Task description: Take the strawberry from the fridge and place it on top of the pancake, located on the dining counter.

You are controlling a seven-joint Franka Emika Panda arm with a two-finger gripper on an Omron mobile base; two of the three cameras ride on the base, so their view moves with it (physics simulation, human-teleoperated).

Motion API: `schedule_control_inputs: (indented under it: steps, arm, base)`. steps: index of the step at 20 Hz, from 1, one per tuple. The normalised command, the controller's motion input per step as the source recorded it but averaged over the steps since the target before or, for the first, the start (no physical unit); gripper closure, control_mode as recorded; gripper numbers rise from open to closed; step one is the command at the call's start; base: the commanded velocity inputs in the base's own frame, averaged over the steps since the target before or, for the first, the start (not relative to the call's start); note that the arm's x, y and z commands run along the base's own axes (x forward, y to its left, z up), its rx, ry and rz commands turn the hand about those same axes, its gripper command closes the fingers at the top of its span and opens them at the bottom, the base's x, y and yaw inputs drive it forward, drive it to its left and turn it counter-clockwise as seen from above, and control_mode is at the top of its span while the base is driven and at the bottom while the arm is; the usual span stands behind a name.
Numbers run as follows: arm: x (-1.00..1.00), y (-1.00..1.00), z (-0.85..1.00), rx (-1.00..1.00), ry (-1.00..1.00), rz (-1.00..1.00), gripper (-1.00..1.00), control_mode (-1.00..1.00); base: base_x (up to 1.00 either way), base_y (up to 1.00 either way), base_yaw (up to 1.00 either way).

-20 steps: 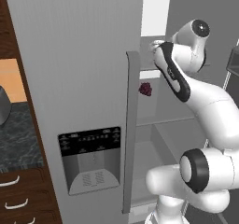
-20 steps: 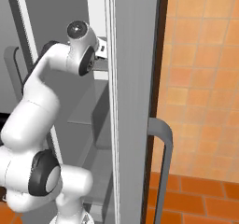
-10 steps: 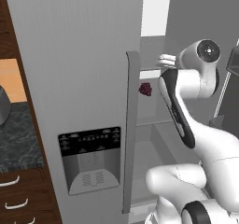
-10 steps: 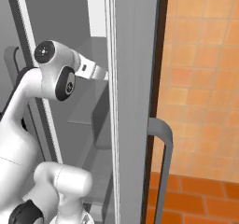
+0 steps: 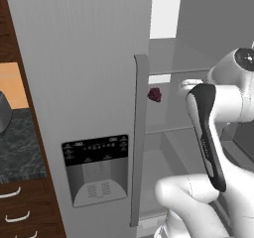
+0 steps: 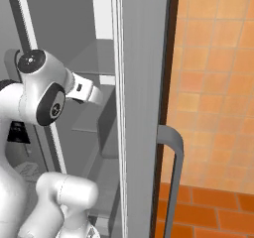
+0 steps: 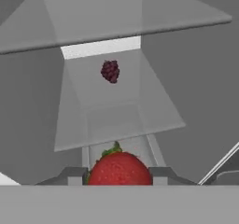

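The bright red strawberry (image 7: 119, 169) sits between my gripper's (image 7: 119, 177) two fingertips (image 7: 73, 176) at the bottom of the hand view, and the gripper is shut on it. I face the open grey fridge (image 5: 84, 53), whose shelves (image 7: 116, 120) stretch ahead of the hand. A darker maroon lumpy fruit (image 7: 110, 71) lies further back on a shelf; from the left base view this maroon fruit (image 5: 155, 94) shows beside the door's long handle (image 5: 138, 138). My wrist (image 6: 89, 92) is in front of the shelves, left of the open right door (image 6: 141, 103). The pancake and the dining counter are out of view.
The black dispenser panel (image 5: 95, 168) is on the shut left door. A dark speckled counter (image 5: 20, 143) over wood drawers (image 5: 22, 209) stands at the left. The right door's handle (image 6: 173, 177) juts out before an orange tiled wall (image 6: 218, 78).
My hand has drawn back from the upper shelf, moving lower and to the right in the left base view, and the arm's elbow has swung down. The fridge has stayed in place.
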Motion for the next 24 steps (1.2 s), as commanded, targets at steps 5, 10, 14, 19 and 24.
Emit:
schedule_control_inputs:
  steps: [5,10,14,19,24]
  arm:
    - [-0.74,0.13,-0.94,-0.06,0.22,0.08,1.00,-1.00]
    - [-0.20,0.20,-0.75,-0.01,0.22,0.02,1.00,-1.00]
    - [-0.14,0.00,-0.33,0.00,0.07,0.00,1.00,-1.00]
    - [-0.36,-0.01,-0.14,0.00,0.02,0.00,1.00,-1.00]
    - [-0.54,0.00,-0.17,0.00,-0.01,0.00,1.00,1.00]
  base:
    - [0.00,0.00,0.00]
    - [0.00,0.00,0.00]
    - [0.00,0.00,0.00]
    - [0.00,0.00,0.00]
    - [-0.12,0.00,0.00]
